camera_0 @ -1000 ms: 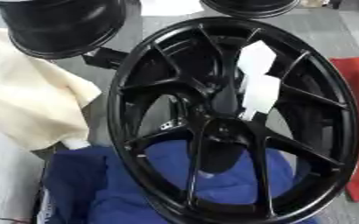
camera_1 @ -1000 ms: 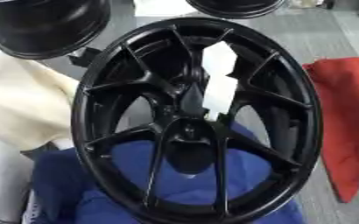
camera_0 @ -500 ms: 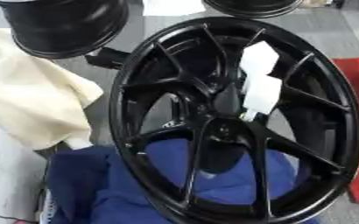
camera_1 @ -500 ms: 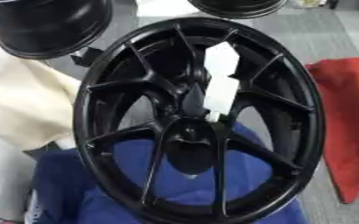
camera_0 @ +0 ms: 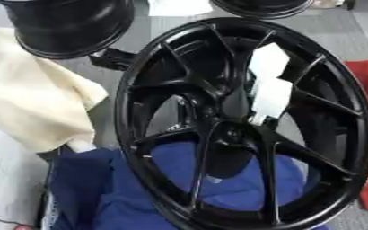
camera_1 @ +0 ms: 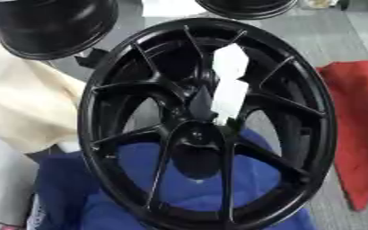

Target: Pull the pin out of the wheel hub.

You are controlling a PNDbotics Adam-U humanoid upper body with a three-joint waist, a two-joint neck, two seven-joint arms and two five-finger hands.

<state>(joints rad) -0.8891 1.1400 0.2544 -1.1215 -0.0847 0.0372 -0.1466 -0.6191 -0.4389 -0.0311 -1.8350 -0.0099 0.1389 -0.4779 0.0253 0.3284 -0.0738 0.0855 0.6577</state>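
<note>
A cream cloth [camera_0: 30, 103] is lying at the left, and beside it the black wheel hub [camera_1: 207, 126] is resting on a blue cloth [camera_1: 85, 197]. The white pin [camera_1: 229, 87] is still sticking out near the hub's centre, so the pull is not yet done. Neither robot hand is showing, so their state cannot be told; a red cloth [camera_1: 361, 130] is lying at the right.

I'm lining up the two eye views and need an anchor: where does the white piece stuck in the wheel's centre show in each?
Left eye view: the white piece runs from upper centre-right down to the hub of the black wheel.
Right eye view: the same piece sits nearer the middle, just above the hub.
Shared landmark: the blue cloth under the wheel's lower rim.
Neither hand is in view.
</note>
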